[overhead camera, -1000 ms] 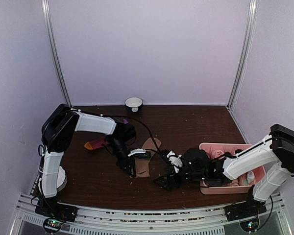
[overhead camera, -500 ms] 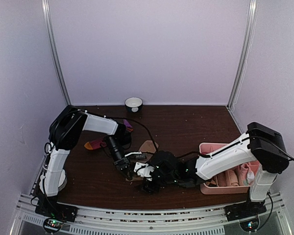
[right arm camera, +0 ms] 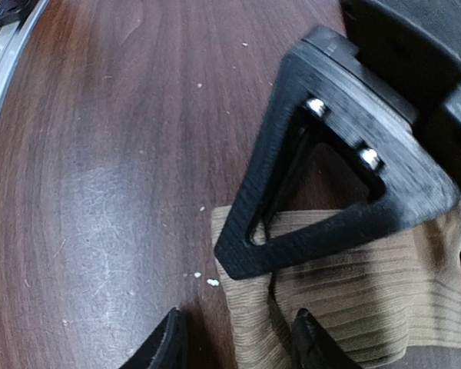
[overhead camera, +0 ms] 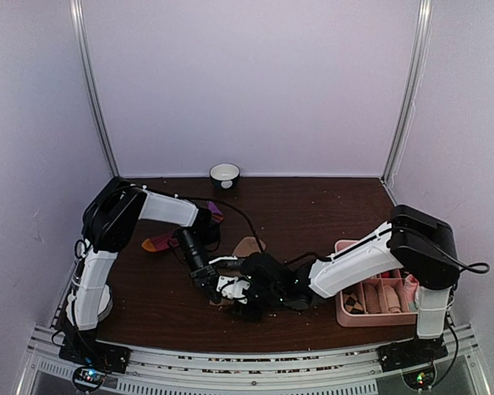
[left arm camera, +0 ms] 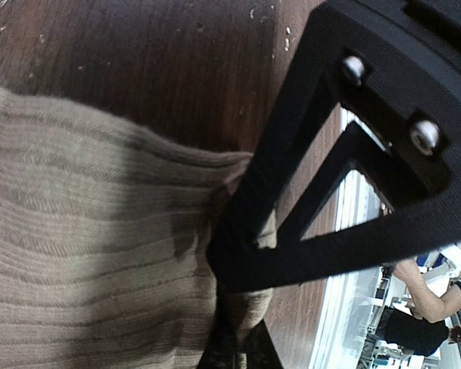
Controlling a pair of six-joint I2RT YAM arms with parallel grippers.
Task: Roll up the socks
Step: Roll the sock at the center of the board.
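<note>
My left pincer (left arm camera: pixel 232 304) clamps a corner of the tan sock (left arm camera: pixel 77 231) near the middle of the surface's (overhead camera: pixel 329 206) front edge. My right pincer (right arm camera: pixel 238 346), swung over from the pink tray (overhead camera: pixel 366 319), straddles the same hem, jaws narrowing but apart. A two-handed roll looks ready to begin.

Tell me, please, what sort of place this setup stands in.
Most likely a robotics test booth: pale walls and metal posts box in a dark wooden table, with two robot arms on a rail at its near edge.
</note>
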